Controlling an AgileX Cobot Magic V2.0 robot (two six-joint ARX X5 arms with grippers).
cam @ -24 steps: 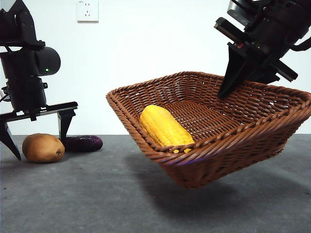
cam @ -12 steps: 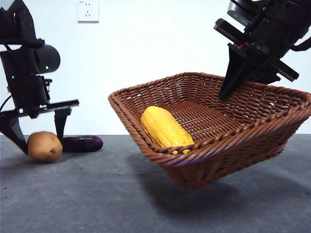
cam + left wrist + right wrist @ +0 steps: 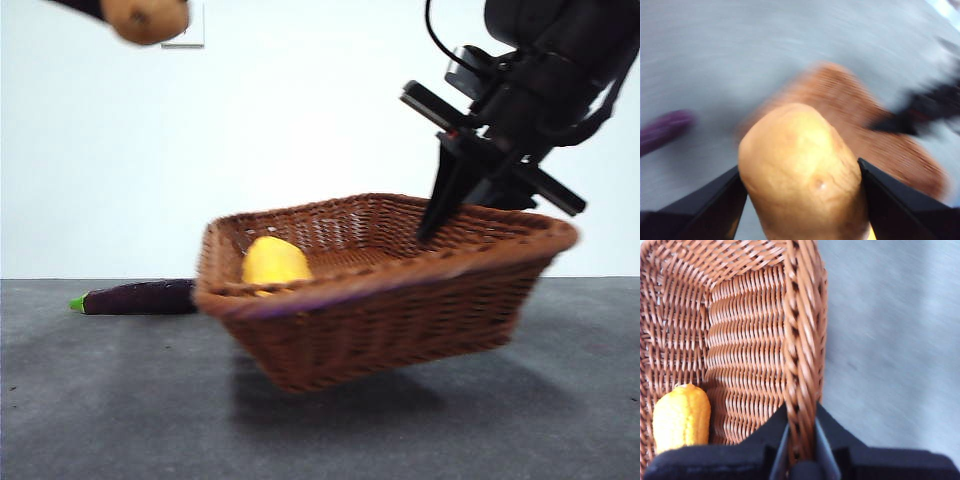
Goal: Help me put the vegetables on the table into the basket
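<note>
aloft, left gripper (image 3: pixel 800 200) clenches tuber (image 3: pixel 802 175); right gripper (image 3: pixel 801 440) pinches basket (image 3: pixel 802 340) rim, corn (image 3: pixel 681 415) inside.

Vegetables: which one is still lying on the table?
The purple eggplant. It lies on the table beside the basket, while the corn sits inside it and the left gripper holds the tuber up.

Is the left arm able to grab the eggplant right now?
Probably not yet: the left gripper is already shut on the tuber, high above the table. The eggplant itself lies uncovered.
</note>
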